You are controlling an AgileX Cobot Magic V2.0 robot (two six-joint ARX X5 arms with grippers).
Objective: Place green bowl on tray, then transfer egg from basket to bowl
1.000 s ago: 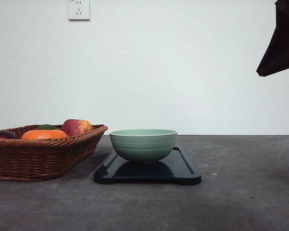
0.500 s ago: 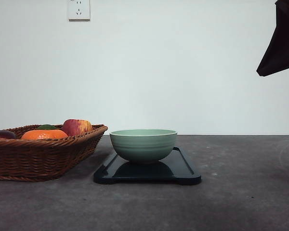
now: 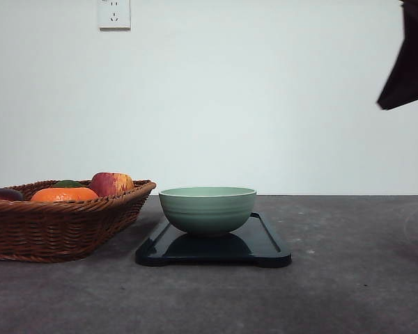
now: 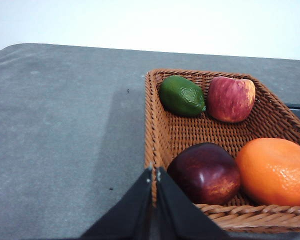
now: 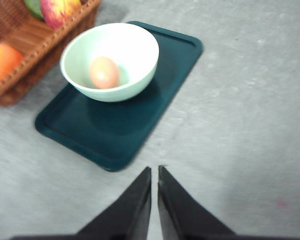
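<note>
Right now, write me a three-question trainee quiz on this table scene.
1. True or false: the egg lies in the bowl.
2. What does the bowl stand on: A tray, B basket, C bare table?
3. Fill in: both the left pincer and the right pincer are ____.

Key: 1 true; 2 A; 3 shut.

Low front camera, two overhead wrist cameras sharing basket (image 4: 165, 130)
</note>
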